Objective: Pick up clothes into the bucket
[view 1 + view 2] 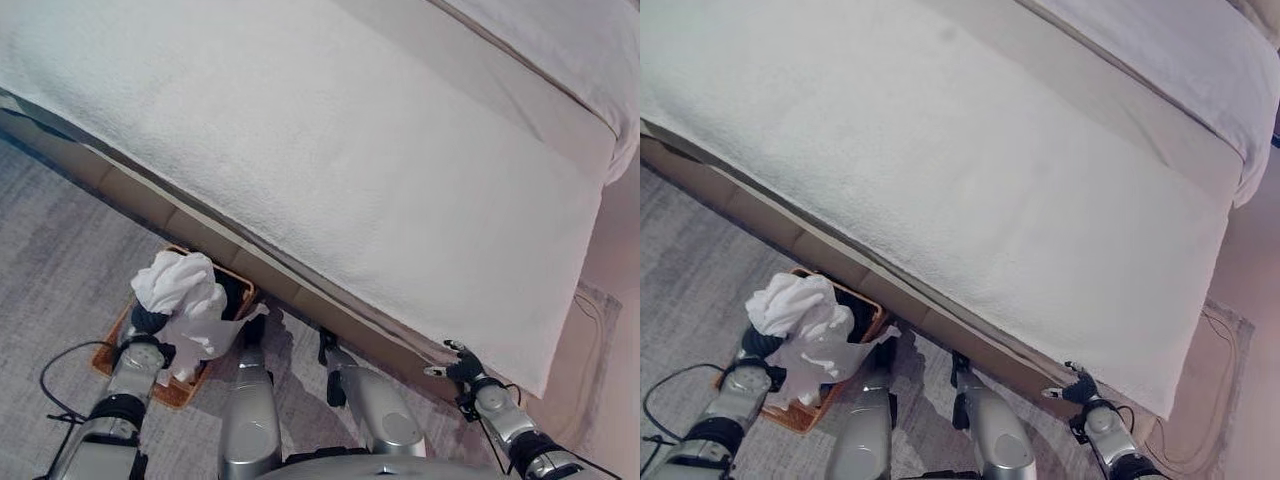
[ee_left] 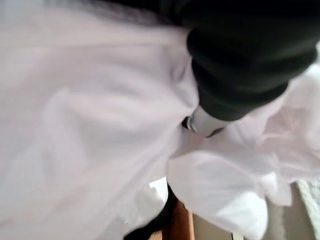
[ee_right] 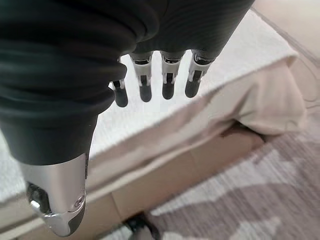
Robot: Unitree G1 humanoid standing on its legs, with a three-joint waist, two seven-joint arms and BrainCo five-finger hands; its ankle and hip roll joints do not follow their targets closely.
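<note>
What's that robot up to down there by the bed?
It is gathering laundry. Its left hand is buried in a bundle of white clothes, held just above a brown woven basket that sits on the grey carpet at the foot of the bed with the white cover. Dark fabric already lies in the basket. Its right hand hangs open near the bed's corner, holding nothing.

Bedroom floor beside a bed

A bed [image 1: 330, 150] with a white cover and tan base stands on grey patterned carpet [image 1: 60, 290]; soft, even light.
</note>
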